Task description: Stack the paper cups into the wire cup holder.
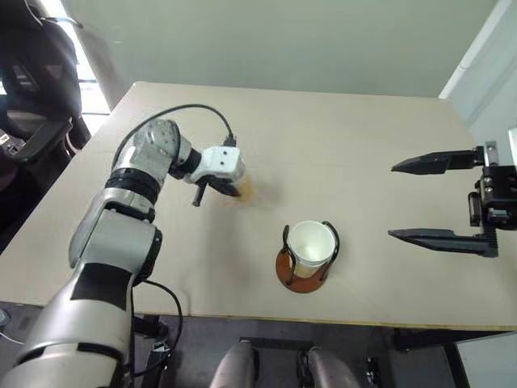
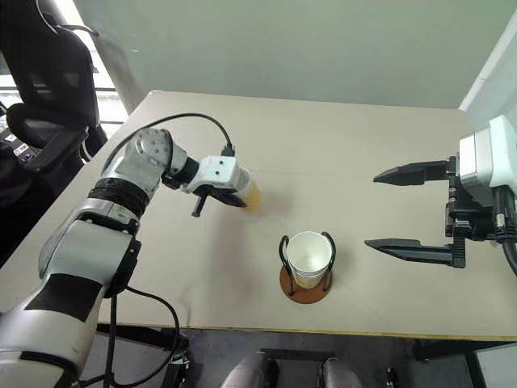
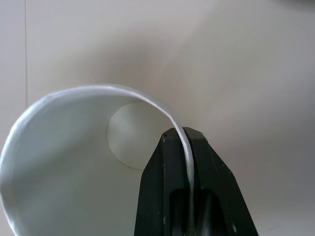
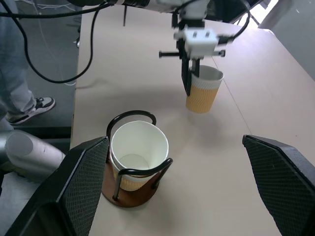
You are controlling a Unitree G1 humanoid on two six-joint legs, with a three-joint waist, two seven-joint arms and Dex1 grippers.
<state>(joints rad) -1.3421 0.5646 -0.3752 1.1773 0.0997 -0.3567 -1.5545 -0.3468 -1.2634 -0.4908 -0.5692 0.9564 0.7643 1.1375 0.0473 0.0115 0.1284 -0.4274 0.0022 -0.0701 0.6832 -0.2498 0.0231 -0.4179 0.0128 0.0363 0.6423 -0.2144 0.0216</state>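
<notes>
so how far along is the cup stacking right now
Done: the wire cup holder already has a paper cup seated in it, possibly more than one nested. In hand: the left gripper is pinched on the rim of another cup. Left: carry it over and drop it in. The right gripper waits open.

Table [image 1: 339, 162]: rectangular, pale beige matte top, faint seam line running across it, light edge banding along the near side.

Office chair [image 2: 44, 89]: black, padded back and armrest, standing off the table's far left corner, beside a bright window [image 1: 77, 56].

Person [image 4: 19, 73]: standing beside the table on a grey floor; grey trouser leg and a black-and-white sneaker [image 4: 34, 105] visible.
</notes>
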